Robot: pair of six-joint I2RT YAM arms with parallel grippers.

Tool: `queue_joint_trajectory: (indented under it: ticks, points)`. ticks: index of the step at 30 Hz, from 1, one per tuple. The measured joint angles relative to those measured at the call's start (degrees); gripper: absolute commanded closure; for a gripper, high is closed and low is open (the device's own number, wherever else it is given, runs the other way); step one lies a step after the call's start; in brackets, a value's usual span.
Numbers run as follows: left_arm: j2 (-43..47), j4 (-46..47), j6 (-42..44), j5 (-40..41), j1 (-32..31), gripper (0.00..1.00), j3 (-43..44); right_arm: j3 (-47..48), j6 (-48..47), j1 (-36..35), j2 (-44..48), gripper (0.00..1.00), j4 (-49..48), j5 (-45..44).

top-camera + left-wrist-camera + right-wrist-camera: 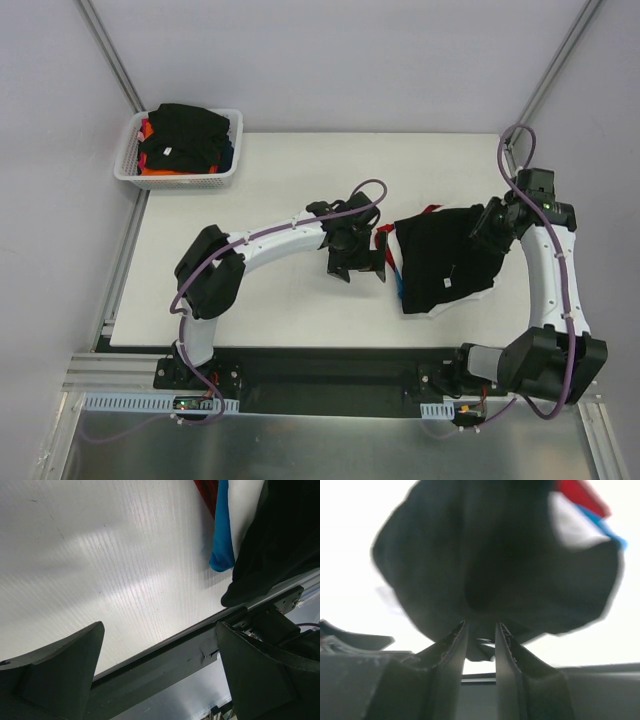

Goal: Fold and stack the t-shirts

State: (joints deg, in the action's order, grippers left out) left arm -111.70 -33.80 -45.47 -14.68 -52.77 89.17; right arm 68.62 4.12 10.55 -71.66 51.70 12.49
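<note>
Open tabletop [270,170] spreads left and beyond the stacked t-shirts [445,260]; a full mesh basket [180,182] crowds the far-left corner.

The white table [280,180] has a pile of t-shirts [440,275] lying on its right side. A big black t-shirt [445,250] is on top, and bits of a white t-shirt [432,313], a blue t-shirt [402,285] and a red t-shirt [383,240] stick out from under it. A white basket [128,170] sits at the far left corner.

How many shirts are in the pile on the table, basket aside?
4: black shirt on top; white shirt, blue shirt and red shirt edges poke out beneath. Others may be hidden.
</note>
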Motion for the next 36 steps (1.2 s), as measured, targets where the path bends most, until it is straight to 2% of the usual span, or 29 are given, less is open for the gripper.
queue_joint_trajectory:
  ticks: [6, 9, 11, 13, 16, 19, 21, 23, 36]
  points:
    - [1.22, -0.07, 0.02, 0.26, 0.00, 0.06, -1.95, 5.05, 1.27, -0.17, 2.56, 0.70, 7.61, -16.35]
    - [1.86, -0.20, 0.02, 0.28, 0.00, 0.05, -2.71, 7.80, 1.18, -0.17, 6.49, 0.73, 8.57, -18.80]
    - [2.08, -0.33, 0.02, 0.28, 0.00, 0.06, -2.89, 8.98, 0.72, -0.17, 8.92, 0.79, 8.09, -16.94]
    - [2.12, -0.35, 0.09, 0.28, 0.00, 0.05, -2.91, 8.98, -0.02, -0.15, 10.56, 0.83, 6.60, -10.99]
    - [2.16, -0.37, 0.15, 0.31, 0.00, 0.06, -2.91, 5.90, -0.42, -0.20, 10.29, 0.84, 3.17, -1.31]
    - [2.64, -0.28, 0.26, 0.37, 0.00, 0.05, -3.65, 1.05, -0.39, -0.26, 7.80, 0.81, 0.57, 3.34]
    - [3.41, -0.33, 0.35, 0.42, 0.00, 0.05, -4.83, -1.73, -0.44, -0.26, 5.53, 0.66, -0.07, 4.66]
    - [4.04, -0.50, 0.35, 0.44, 0.00, 0.05, -5.95, -2.64, -0.66, -0.26, 3.85, 0.59, -0.11, 5.22]
    - [4.15, -1.16, 1.20, 0.44, 0.00, 0.05, -4.74, 7.65, -3.93, -0.02, -0.31, 0.56, -0.02, 3.76]
